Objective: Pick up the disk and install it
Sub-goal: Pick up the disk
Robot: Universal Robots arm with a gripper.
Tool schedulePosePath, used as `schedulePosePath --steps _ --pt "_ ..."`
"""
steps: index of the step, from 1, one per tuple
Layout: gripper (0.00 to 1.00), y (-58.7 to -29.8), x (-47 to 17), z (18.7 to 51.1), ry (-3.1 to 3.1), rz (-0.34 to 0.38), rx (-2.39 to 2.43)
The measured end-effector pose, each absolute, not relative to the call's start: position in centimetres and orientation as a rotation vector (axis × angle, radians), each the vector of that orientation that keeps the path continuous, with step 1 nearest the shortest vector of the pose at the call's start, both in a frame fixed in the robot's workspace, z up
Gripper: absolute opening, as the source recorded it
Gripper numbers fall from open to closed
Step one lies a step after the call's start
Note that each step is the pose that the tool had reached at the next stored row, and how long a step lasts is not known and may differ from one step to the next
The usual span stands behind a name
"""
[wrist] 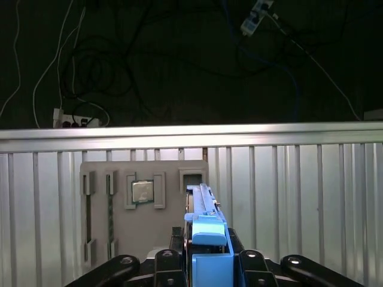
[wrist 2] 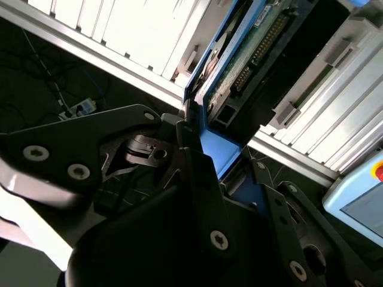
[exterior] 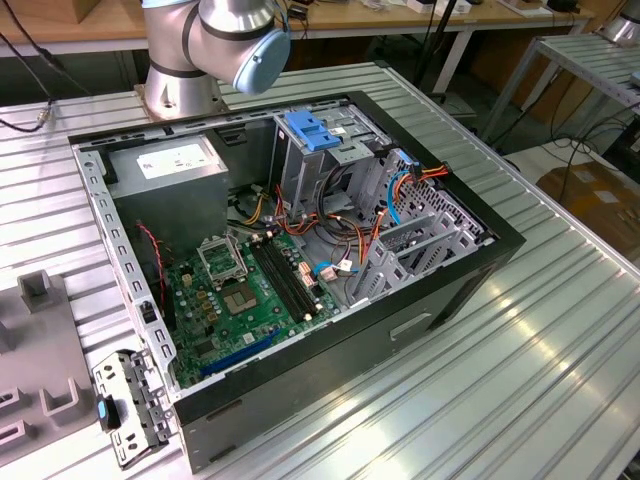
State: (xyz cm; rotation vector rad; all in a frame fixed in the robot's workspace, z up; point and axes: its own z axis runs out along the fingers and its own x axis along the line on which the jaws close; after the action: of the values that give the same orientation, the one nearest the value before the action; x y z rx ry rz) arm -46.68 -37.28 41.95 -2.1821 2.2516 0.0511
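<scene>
Hand (wrist: 207, 254) clamped on disk (wrist 2: 246, 58) | blue frame edges | green circuit board exposed

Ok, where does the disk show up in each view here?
First wrist view: the disk edge-on in the gripper, before a grey plate.
Second wrist view: its circuit-board side standing up from the gripper.
Exterior view: the disk out of view, the arm behind the open computer case.
Shared landmark: the ribbed table.
</scene>
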Motion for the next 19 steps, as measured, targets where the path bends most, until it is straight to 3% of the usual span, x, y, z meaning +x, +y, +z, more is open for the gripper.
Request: schedulePosePath --steps 19 --pt "0.37 -37.3 -46.7 45.4 2.252 0.051 -2.182"
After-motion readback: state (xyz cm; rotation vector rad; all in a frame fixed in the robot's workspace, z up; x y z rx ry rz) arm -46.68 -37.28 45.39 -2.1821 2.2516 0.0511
